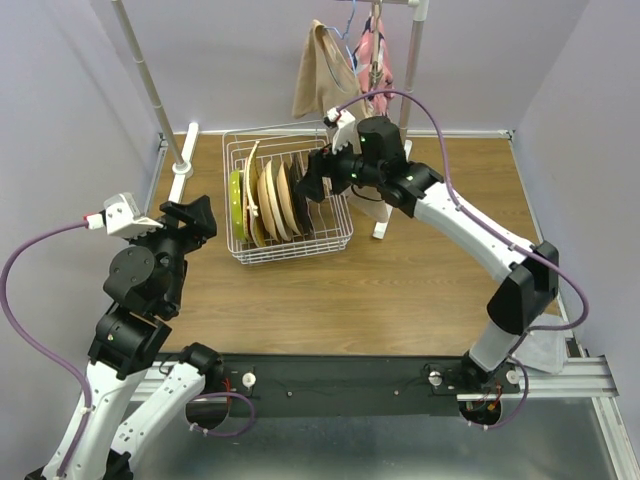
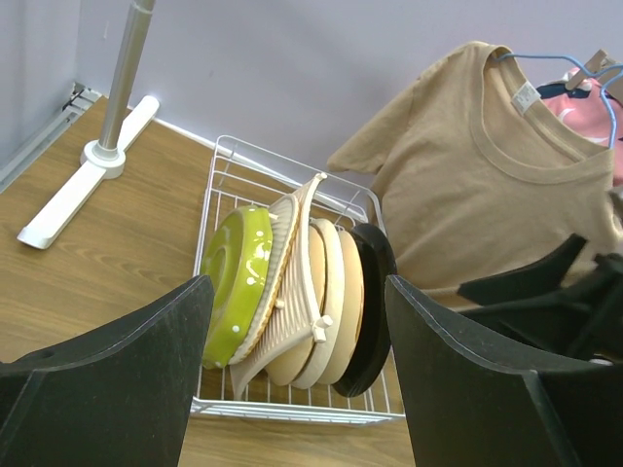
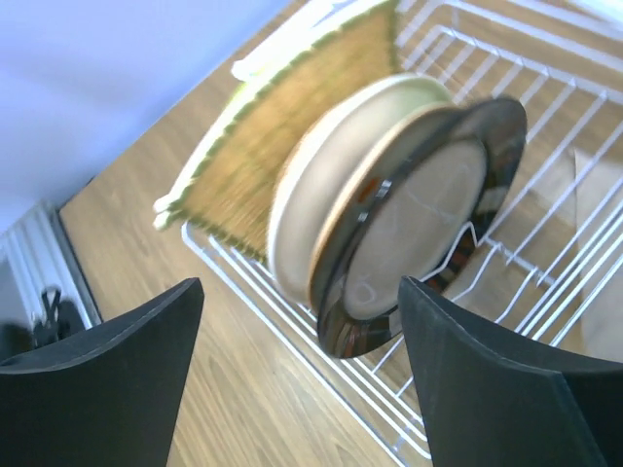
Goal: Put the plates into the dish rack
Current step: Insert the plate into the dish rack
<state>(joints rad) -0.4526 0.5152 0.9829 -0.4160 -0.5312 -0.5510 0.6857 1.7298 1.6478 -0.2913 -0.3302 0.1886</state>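
The white wire dish rack [image 1: 337,232] stands at the back middle of the table with several plates upright in it: a lime dotted one [image 2: 232,282], a woven-look square one [image 2: 282,282], cream round ones [image 1: 270,200] and a dark-rimmed beige one [image 3: 419,219]. My right gripper [image 1: 312,183] is open and empty, hovering over the rack's right part beside the dark-rimmed plate. My left gripper [image 1: 195,218] is open and empty, left of the rack and apart from it. The rack also shows in the left wrist view [image 2: 292,409] and the right wrist view [image 3: 545,282].
A tall white clothes stand [image 1: 180,160] has a foot left of the rack and another [image 1: 382,215] right of it. A tan T-shirt [image 2: 487,165] and a pink garment [image 1: 378,55] hang behind the rack. Purple walls close in left, right and behind.
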